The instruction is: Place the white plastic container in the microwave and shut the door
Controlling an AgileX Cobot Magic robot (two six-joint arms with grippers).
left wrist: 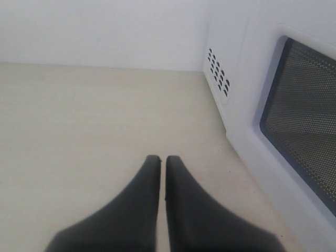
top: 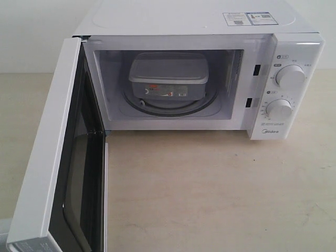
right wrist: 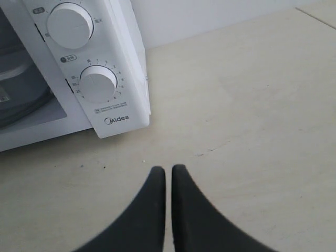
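The white plastic container sits on the glass turntable inside the white microwave, its red-printed label facing out. The door stands swung wide open on the left, its dark window also showing in the left wrist view. My left gripper is shut and holds nothing, hovering over the table beside the outer face of the door. My right gripper is shut and empty, over the table in front of the microwave's knob panel. Neither gripper appears in the exterior view.
A pale wooden table spreads before the microwave. The open door juts far forward over its left side. Vent slots mark the microwave's side wall. A white wall stands behind.
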